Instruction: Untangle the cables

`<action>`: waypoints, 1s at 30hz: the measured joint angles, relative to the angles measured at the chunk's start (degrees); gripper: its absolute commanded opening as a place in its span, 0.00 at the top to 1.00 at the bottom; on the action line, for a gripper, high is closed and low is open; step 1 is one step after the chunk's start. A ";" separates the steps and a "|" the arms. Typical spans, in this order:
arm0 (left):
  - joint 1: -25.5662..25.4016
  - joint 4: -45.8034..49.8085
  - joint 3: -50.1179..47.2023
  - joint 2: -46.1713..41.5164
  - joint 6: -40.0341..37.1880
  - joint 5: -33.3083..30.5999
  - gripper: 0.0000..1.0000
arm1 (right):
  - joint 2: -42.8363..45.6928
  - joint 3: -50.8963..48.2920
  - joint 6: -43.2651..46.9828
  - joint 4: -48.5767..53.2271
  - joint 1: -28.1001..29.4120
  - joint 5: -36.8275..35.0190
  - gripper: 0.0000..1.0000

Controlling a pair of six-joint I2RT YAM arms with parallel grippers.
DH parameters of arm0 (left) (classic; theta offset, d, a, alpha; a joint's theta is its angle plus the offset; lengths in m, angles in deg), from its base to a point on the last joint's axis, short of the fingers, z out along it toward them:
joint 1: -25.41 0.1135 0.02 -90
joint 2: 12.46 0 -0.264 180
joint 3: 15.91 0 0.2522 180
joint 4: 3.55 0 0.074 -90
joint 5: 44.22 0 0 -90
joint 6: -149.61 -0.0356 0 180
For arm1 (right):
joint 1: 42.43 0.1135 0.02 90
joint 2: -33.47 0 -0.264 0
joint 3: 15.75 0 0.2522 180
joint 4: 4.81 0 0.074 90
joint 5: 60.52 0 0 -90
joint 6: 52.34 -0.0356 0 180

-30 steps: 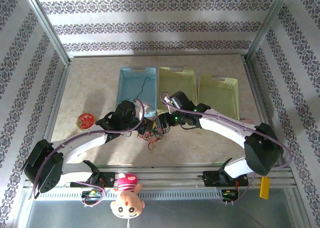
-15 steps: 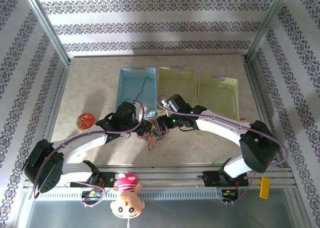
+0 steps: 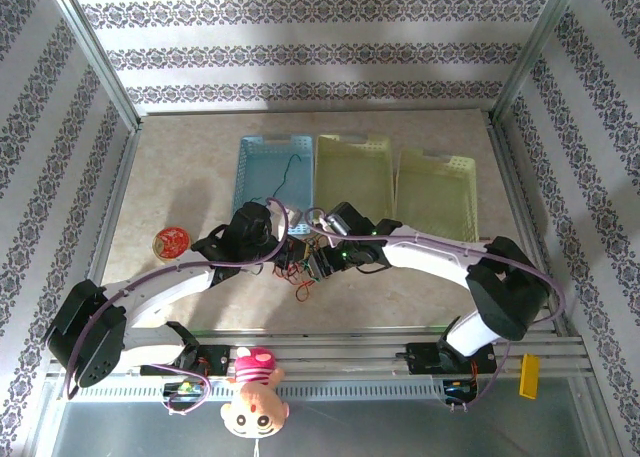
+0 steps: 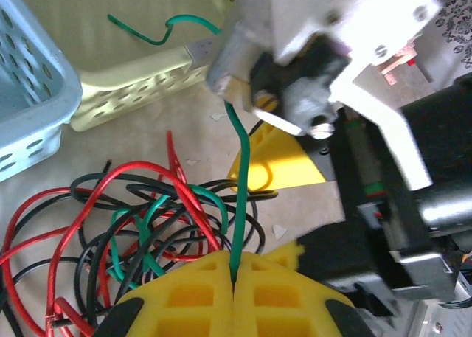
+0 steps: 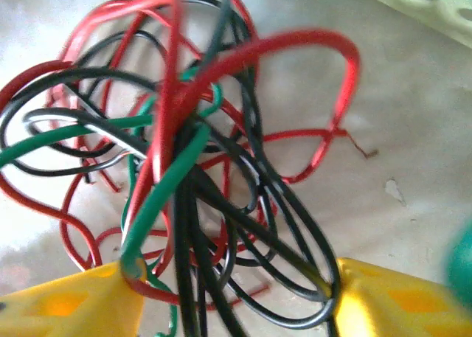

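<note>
The cables form a tangle point(image 3: 303, 274) of red, black and green loops on the table between the two arms. My left gripper point(image 3: 289, 251) is shut on the green cable point(image 4: 241, 167), which rises taut from between its yellow fingers point(image 4: 192, 293) towards the baskets. My right gripper point(image 3: 318, 261) sits over the tangle, jaws apart. In the right wrist view several black, red and green loops point(image 5: 221, 175) pass between its yellow fingers point(image 5: 405, 300), and some touch both. The right gripper point(image 5: 232, 293) is open around them. A green strand point(image 3: 290, 172) trails into the blue basket.
Three baskets stand in a row behind the tangle: blue point(image 3: 256, 167), pale yellow point(image 3: 370, 155), pale yellow point(image 3: 455, 182). A red round object point(image 3: 171, 242) lies at the left. A doll point(image 3: 255, 397) hangs at the near rail. The right arm's body point(image 4: 369, 130) crowds close to my left gripper.
My right gripper has moved left and lowered into the tangle, and its jaws have narrowed somewhat. The left gripper has stayed in place, shut on the green cable.
</note>
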 measured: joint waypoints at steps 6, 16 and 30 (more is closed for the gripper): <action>0.26 2.69 2.64 -3.72 0.02 2.32 1.00 | -0.44 -0.72 -3.89 -1.09 -4.48 1.20 0.52; 1.40 8.46 8.20 -10.40 1.29 17.09 1.00 | -0.28 -4.72 -7.34 -3.02 -9.01 4.70 0.68; 1.81 14.64 9.42 -4.61 -1.73 10.08 1.00 | 15.50 -9.01 -6.47 -4.57 -8.17 1.57 0.28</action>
